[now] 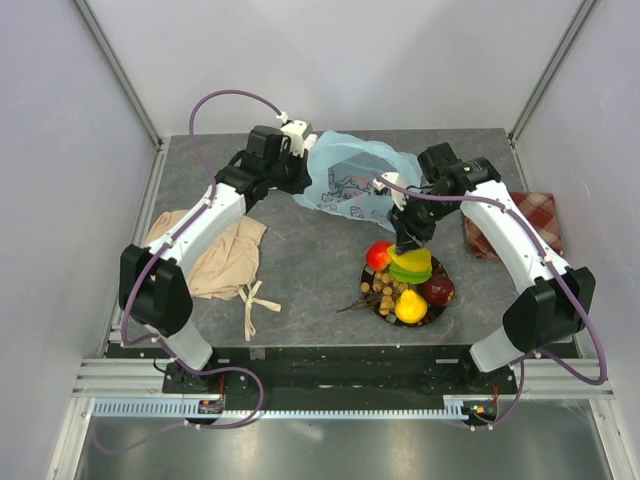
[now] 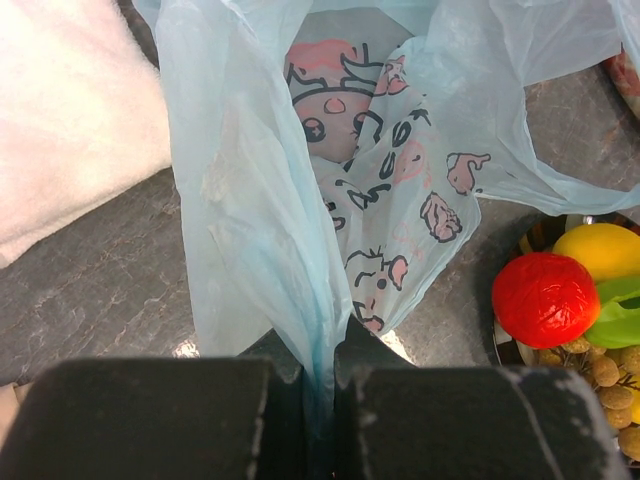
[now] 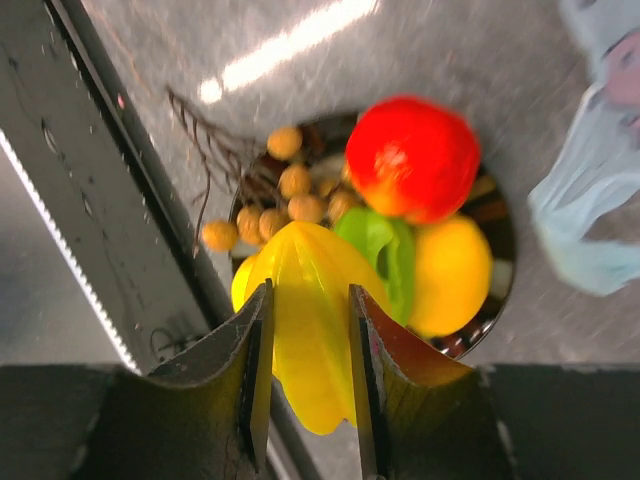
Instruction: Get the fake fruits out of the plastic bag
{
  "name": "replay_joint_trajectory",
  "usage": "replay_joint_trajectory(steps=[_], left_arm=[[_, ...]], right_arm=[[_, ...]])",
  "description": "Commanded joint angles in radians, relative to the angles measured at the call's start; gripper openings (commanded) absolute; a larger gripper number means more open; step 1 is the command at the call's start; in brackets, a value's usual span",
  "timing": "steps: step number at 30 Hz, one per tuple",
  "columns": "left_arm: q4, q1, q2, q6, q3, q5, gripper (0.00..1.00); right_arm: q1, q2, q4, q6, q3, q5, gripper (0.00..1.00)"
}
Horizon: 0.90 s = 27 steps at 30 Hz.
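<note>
The light-blue plastic bag (image 1: 352,185) with pink-and-dark print lies at the back centre of the table. My left gripper (image 1: 296,172) is shut on its edge, and the bag (image 2: 330,200) hangs open in the left wrist view. My right gripper (image 1: 410,245) is shut on a yellow ridged fruit (image 3: 312,320), held just above a dark round plate (image 1: 368,283). On the plate lie a red fruit (image 1: 379,256), a green piece (image 1: 408,273), a dark-red fruit (image 1: 438,290), a yellow pear (image 1: 411,306) and a tan berry cluster (image 1: 380,289).
A beige cloth (image 1: 215,255) lies at the left under my left arm. A red-checked folded cloth (image 1: 530,215) lies at the right. A white cloth (image 2: 70,110) shows beside the bag in the left wrist view. A metal rail runs along the near table edge.
</note>
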Motion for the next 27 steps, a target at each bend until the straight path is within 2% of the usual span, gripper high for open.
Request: replay_joint_trajectory(steps=[1, 6, 12, 27], left_arm=[[0.038, 0.004, -0.058, -0.001, 0.009, 0.005, 0.02], [0.048, 0.002, -0.078, 0.027, -0.015, -0.003, 0.02], [0.04, 0.002, -0.086, 0.028, -0.012, -0.005, 0.02], [0.034, 0.002, -0.103, 0.053, -0.022, -0.023, 0.02]], right_arm=[[-0.008, -0.083, -0.093, -0.025, -0.061, 0.054, 0.31], [-0.014, -0.143, -0.096, -0.032, -0.135, 0.107, 0.31], [-0.049, -0.154, -0.018, 0.029, -0.238, 0.083, 0.31], [-0.065, -0.163, 0.151, 0.078, -0.353, -0.008, 0.35]])
